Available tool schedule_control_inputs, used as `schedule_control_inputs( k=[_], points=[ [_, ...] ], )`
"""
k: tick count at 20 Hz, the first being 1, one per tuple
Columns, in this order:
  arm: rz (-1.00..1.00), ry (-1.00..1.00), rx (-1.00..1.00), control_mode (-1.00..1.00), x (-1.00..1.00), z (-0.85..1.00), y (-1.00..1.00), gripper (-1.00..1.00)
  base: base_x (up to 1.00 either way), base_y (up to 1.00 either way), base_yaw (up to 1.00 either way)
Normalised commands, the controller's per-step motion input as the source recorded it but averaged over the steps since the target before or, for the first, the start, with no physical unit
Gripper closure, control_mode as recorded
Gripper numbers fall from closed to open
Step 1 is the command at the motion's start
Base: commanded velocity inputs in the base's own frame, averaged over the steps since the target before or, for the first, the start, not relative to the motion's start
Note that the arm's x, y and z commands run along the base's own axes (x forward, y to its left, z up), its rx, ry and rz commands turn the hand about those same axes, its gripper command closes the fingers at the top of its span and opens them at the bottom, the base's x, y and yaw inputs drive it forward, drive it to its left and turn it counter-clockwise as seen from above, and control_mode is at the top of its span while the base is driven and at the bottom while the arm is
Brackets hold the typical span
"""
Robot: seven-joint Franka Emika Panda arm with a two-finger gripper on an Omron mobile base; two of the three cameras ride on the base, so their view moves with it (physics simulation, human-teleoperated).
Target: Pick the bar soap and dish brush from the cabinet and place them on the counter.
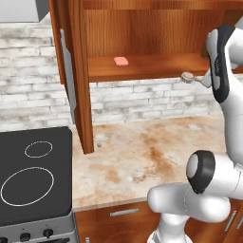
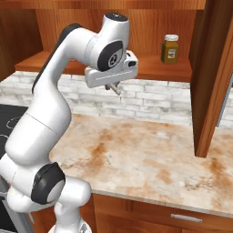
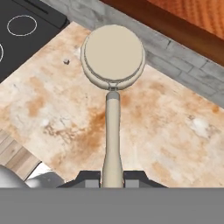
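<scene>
The gripper [image 3: 112, 178] is closed on the handle of the brush [image 3: 113, 57]; the round head sticks out ahead of the fingers, above the bench [image 3: 175, 131]. So the step in hand is, I judge, carrying the brush from the cabinet [image 1: 142, 28] to the bench. In the left base view the brush head [image 1: 188, 76] is just in front of the shelf [image 1: 156, 66] edge, well above the bench surface.

The soap [image 1: 121, 61] lies flat on the shelf, left part, not yet taken. A jar [image 2: 170, 49] stands on the shelf further right.

Next move, prob.: lower the arm over a free part of the bench, away from the stove [image 1: 33, 175], open only when the brush is nearly touching. Then go back for the soap.
</scene>
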Motion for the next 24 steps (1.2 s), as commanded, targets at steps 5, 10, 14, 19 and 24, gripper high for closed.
schedule_control_inputs(
  k=[5,10,14,19,24],
  points=[
    [-0.03,0.00,-0.01,-1.00,-0.40,-0.29,0.21,1.00,0.00,0.00,0.00],
    [0.00,0.00,-0.01,-1.00,-0.23,-0.41,0.16,1.00,0.00,0.00,0.00],
    [0.00,0.02,0.00,-1.00,0.00,-0.47,0.09,1.00,0.00,0.00,0.00],
    [0.02,0.01,-0.04,-1.00,0.05,-0.46,0.02,1.00,0.00,0.00,0.00],
    [0.01,0.00,-0.03,-1.00,0.20,-0.50,-0.02,1.00,0.00,0.00,0.00]
  ],
)
